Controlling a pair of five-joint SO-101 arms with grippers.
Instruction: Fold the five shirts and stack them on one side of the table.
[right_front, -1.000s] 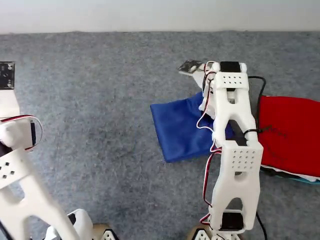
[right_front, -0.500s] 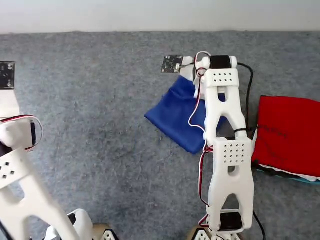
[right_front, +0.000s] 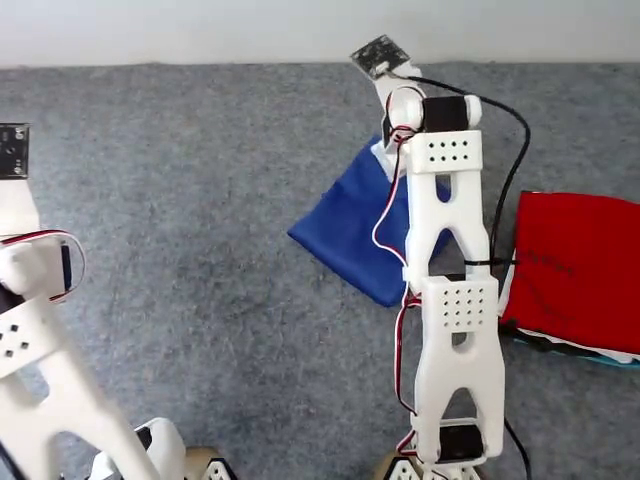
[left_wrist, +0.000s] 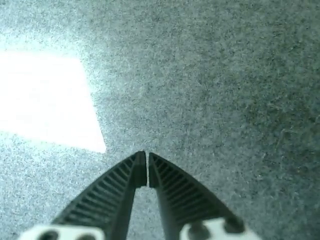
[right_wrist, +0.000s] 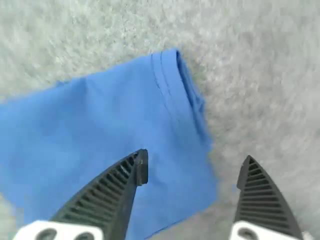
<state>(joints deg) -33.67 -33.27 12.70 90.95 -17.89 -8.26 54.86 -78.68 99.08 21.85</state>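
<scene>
A folded blue shirt (right_front: 345, 225) lies skewed on the grey table, partly under the right arm (right_front: 445, 250). My right gripper (right_wrist: 192, 170) hangs open above this blue shirt (right_wrist: 100, 145), near its folded edge, holding nothing. A stack topped by a folded red shirt (right_front: 575, 270) rests at the right side, with darker and white layers showing under it. My left gripper (left_wrist: 147, 167) is shut over bare carpet, at the left of the table, with nothing in it.
The grey carpeted table (right_front: 200, 200) is bare across the middle and left. The left arm (right_front: 40, 340) stands at the left edge. A white wall strip (right_front: 200, 30) runs along the far edge. A bright patch (left_wrist: 45, 100) lies on the carpet below the left gripper.
The right arm dragged the blue shirt leftward and turned it, then let go and lifted toward the far edge. The left arm has not moved.
</scene>
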